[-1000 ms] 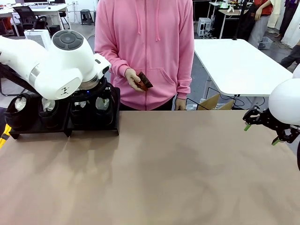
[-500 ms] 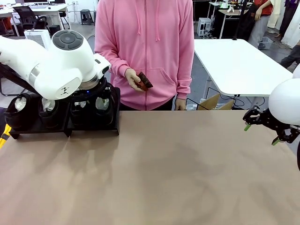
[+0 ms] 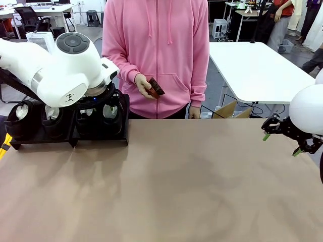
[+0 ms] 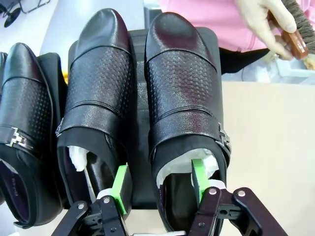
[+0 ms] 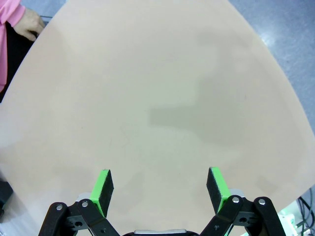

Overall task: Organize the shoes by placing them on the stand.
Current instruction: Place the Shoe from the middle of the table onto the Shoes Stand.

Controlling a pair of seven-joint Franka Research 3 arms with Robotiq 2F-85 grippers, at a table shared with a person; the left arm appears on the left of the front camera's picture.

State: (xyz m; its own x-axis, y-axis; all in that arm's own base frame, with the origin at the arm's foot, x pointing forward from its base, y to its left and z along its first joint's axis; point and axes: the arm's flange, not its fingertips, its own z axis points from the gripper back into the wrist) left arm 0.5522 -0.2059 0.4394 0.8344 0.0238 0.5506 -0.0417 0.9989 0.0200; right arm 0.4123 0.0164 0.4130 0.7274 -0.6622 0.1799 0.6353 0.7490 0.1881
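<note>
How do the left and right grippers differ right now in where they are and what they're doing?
The left gripper sits over the shoes on the stand, jaws part open, one pad inside the rightmost shoe and the other at the opening of the shoe beside it. The right gripper hovers wide open above bare table, touching nothing. Both have green pads, and neither is clamped on anything.

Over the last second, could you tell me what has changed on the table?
Almost nothing: the person's hand tilted the small brown brush slightly. The left gripper, at the glossy black leather shoes on the low black stand, and the open right gripper stayed put.
</note>
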